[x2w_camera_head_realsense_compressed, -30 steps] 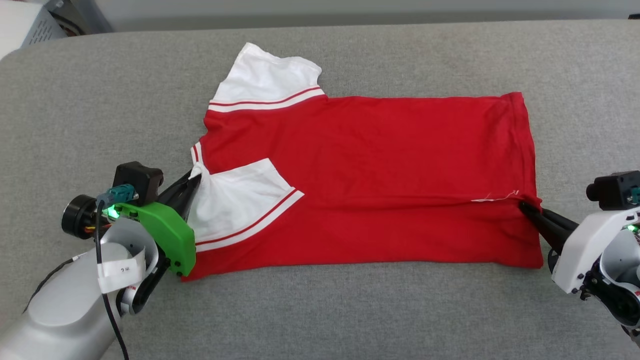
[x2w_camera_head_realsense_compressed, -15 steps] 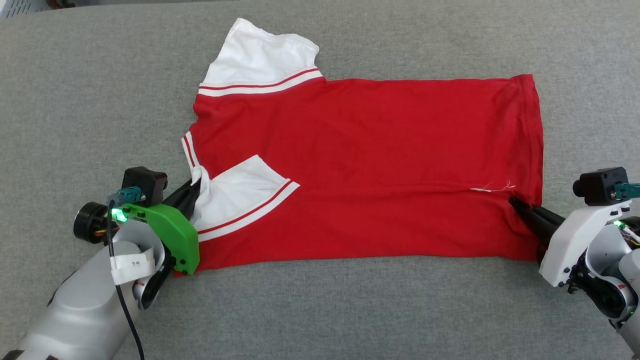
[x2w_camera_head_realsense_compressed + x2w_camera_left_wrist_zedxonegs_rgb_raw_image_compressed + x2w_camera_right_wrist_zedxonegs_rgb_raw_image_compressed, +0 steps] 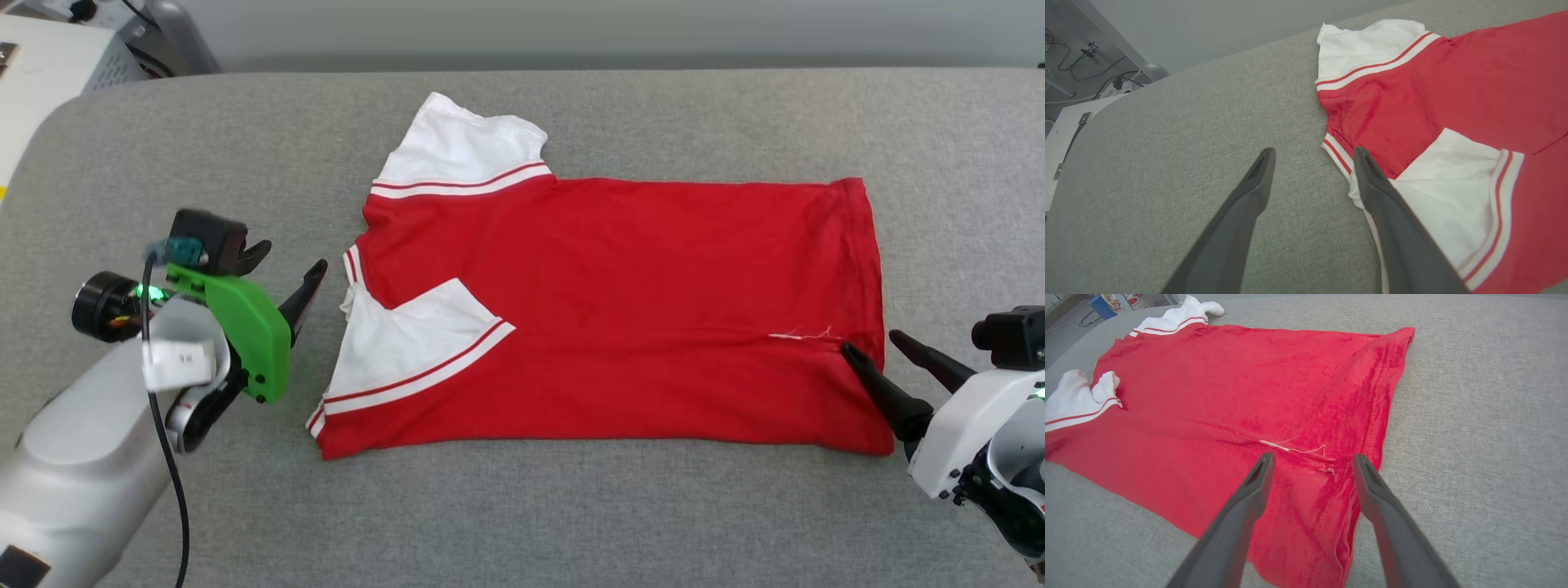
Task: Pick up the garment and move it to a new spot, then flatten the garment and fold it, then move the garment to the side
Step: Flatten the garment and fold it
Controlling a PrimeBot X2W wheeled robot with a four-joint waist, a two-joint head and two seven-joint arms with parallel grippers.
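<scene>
The garment [image 3: 620, 286] is a red jersey lying flat on the grey padded surface [image 3: 571, 506], collar to the left and hem to the right. Its near long edge is folded over, so one white sleeve [image 3: 408, 343] rests on the red body; the other sleeve [image 3: 465, 147] sticks out at the back. No numerals show. My left gripper [image 3: 292, 255] stands open just left of the collar, touching nothing, and its right finger [image 3: 1372, 179] hangs over bare grey surface just left of the garment [image 3: 1474, 81]. My right gripper [image 3: 869, 341] is open at the hem, its fingers straddling the folded corner of the garment [image 3: 1229, 384].
A loose white thread [image 3: 804, 333] lies on the fold near the hem. A white cabinet [image 3: 49, 73] with cables stands beyond the surface's far left corner. Bare grey surface stretches in front of the jersey and on both sides.
Both grippers have opened and let go of the jersey. The left one has drawn back to the left, off the sleeve, which now lies flat. The head camera has also shifted.
</scene>
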